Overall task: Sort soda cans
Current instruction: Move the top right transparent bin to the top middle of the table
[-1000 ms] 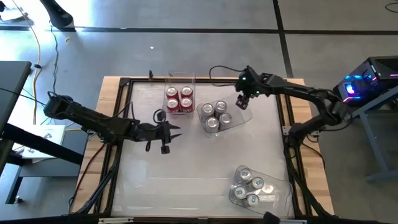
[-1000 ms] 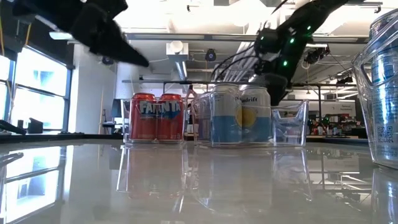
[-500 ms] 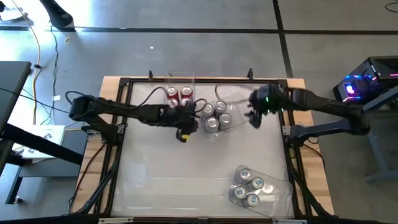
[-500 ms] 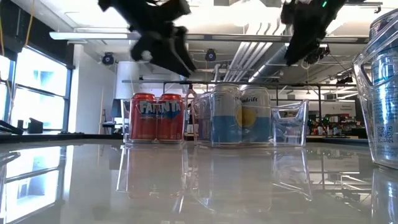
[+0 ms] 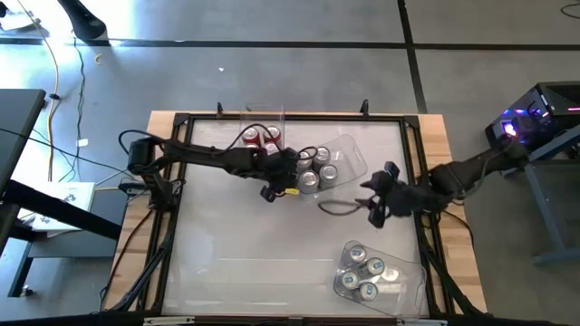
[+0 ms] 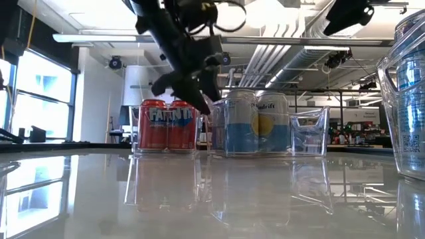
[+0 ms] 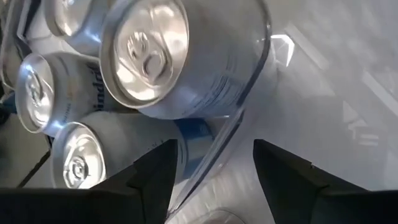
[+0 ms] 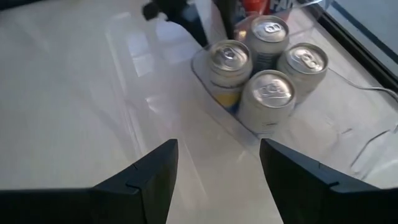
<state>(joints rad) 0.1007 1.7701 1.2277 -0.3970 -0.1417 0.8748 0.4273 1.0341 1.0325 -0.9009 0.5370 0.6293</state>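
Note:
Several silver-grey cans [image 5: 314, 167] stand in a clear bin [image 5: 349, 156] at the table's far middle; they also show in the low view [image 6: 255, 123] and the right wrist view [image 8: 264, 68]. Red cans [image 5: 263, 138] stand in a clear bin to its left. More cans [image 5: 365, 270] stand in a bin at the near right. My left gripper [image 5: 277, 184] is open at the silver cans' bin. In the left wrist view [image 7: 214, 149] one finger stands on either side of the bin's wall [image 7: 231, 127], apart from it. My right gripper [image 5: 375, 205] is open and empty, right of centre.
A black frame [image 5: 181, 181] runs round the white table top. A dark cable [image 5: 337, 208] loops in the air by my right gripper. There is bare table top at the near left and middle.
My left gripper has gone from the table's left middle toward the right and far edge, and down to the silver cans' bin. My right gripper has gone from beside that bin's far right toward the near edge.

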